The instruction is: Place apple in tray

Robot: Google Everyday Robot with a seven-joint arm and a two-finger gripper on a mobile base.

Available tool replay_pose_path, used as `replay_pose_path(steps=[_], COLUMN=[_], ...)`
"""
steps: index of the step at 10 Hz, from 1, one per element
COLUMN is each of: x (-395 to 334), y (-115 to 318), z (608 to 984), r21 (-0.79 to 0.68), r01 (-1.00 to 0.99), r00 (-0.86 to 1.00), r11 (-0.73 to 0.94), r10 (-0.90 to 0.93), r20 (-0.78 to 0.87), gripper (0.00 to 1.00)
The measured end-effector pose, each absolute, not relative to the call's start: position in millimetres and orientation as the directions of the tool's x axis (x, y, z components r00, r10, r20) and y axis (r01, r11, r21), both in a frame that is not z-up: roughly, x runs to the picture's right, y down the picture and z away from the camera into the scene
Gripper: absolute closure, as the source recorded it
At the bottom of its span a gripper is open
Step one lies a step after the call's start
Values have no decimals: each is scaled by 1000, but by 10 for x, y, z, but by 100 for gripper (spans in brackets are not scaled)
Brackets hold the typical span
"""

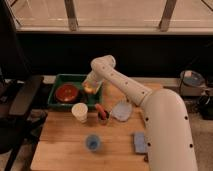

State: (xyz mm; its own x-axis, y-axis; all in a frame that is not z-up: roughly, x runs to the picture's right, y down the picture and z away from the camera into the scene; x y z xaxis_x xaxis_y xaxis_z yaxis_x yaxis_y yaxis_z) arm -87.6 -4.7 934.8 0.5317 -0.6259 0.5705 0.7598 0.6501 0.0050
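The green tray (54,94) stands at the back left of the wooden table, with a dark red bowl (67,92) in its left half. My gripper (90,88) hangs from the white arm over the tray's right half, just right of the bowl. It is opening at the apple (88,89), a small yellow-orange fruit low inside the tray's walls. I cannot tell whether the apple touches the tray floor.
A white cup (79,112) stands just in front of the tray. A small red object (101,113) and a pale crumpled bag (121,110) lie to its right. A blue cup (92,142) and a blue-grey sponge (139,141) sit near the front. A black chair (17,100) stands at the left.
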Motion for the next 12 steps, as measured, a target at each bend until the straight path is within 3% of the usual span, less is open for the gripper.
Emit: replay_pose_path(steps=[4,5,12], x=[-825,-817,-815], y=[85,127,124], z=[9563,9603,9563], r21=[-111,-124,-111], r01=[645,629,581], r00=[682,692,707], r11=[756,768,806], r10=[-503,-479,-433], r20=[531,540,558], gripper=[25,21,20])
